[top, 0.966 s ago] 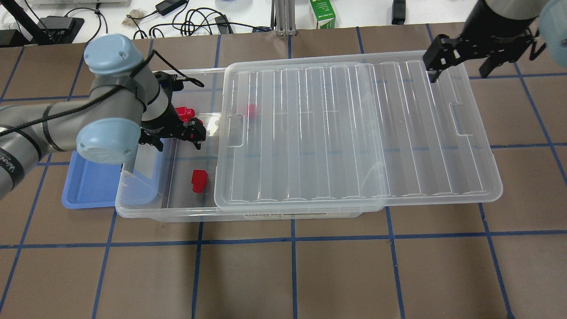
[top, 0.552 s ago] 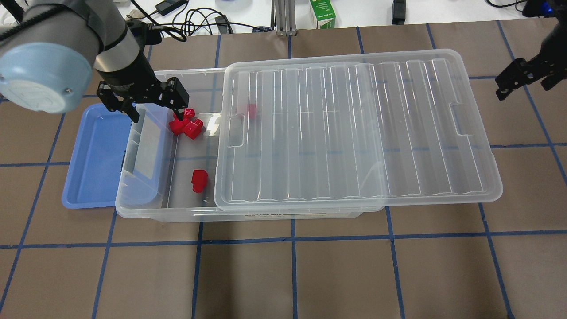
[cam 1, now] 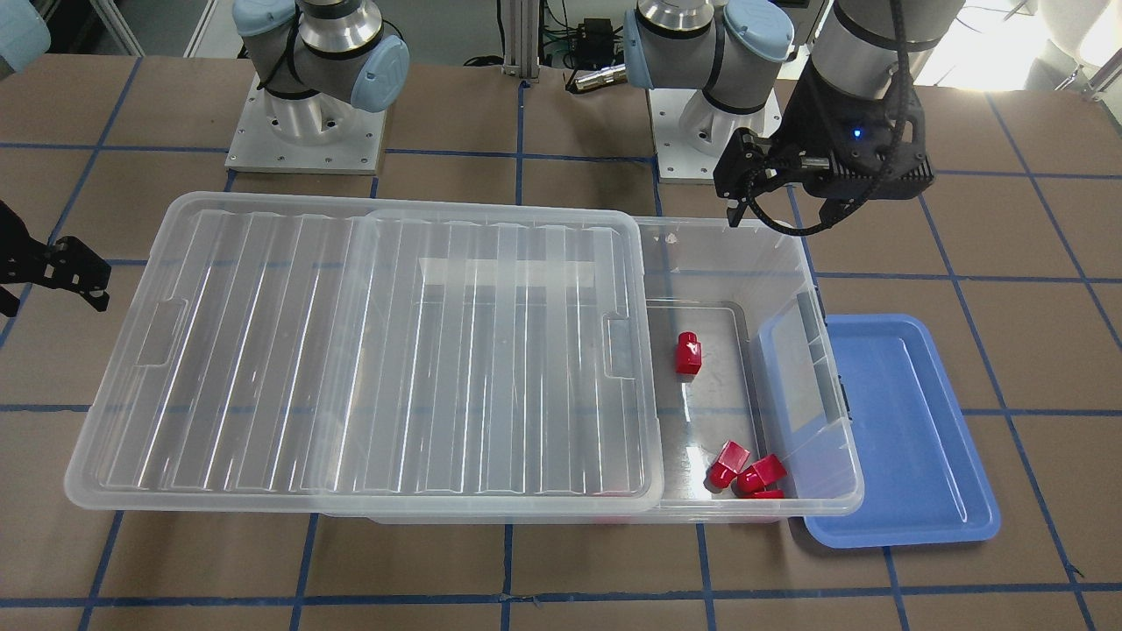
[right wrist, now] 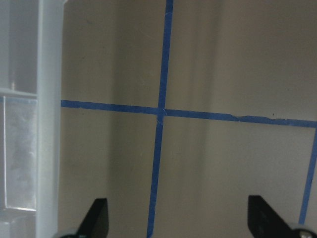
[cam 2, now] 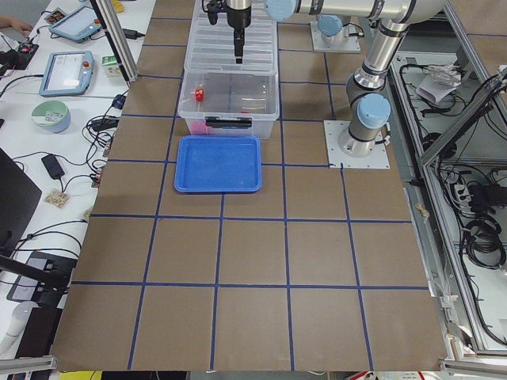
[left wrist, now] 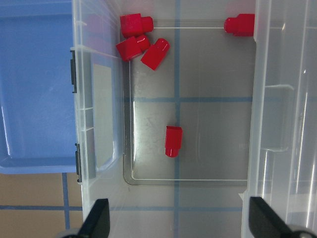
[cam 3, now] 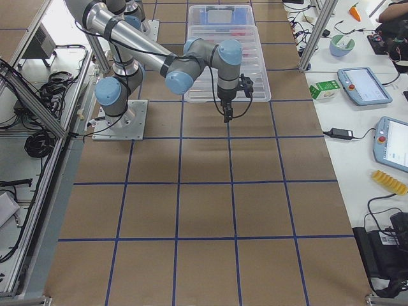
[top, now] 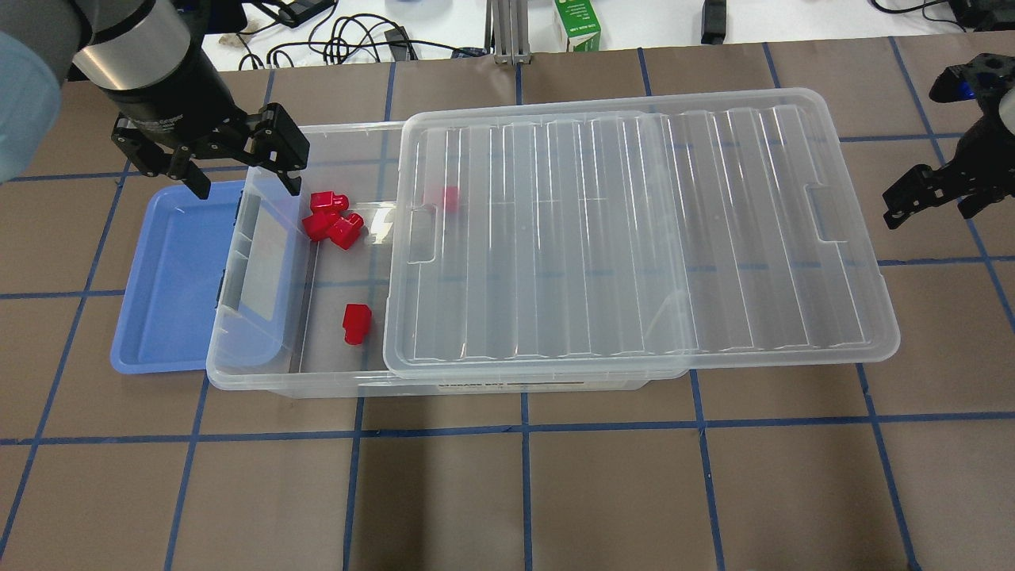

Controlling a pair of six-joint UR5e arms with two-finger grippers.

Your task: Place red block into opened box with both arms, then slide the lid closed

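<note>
The clear box (top: 262, 379) is uncovered at its left end. Its ribbed clear lid (top: 634, 238) covers the rest and overhangs to the right. A lone red block (top: 356, 323) (left wrist: 173, 141) lies on the box floor. A cluster of three red blocks (top: 331, 218) (cam 1: 745, 473) sits in the far corner. Another red block (top: 450, 198) shows through the lid's edge. My left gripper (top: 246, 189) (left wrist: 178, 223) hangs open and empty above the box's left end. My right gripper (top: 932, 208) (right wrist: 181, 218) is open and empty over bare table, right of the lid.
A blue tray (top: 166, 277) with nothing in it lies against the box's left end, partly under its rim. Cables and a green carton (top: 577, 24) sit on the white bench beyond the table. Brown matting with blue tape lines (right wrist: 158, 148) surrounds the box.
My left gripper rose from the red cluster and drew back toward the box's left end. My right gripper left the lid's far right corner and moved right, off the lid.
</note>
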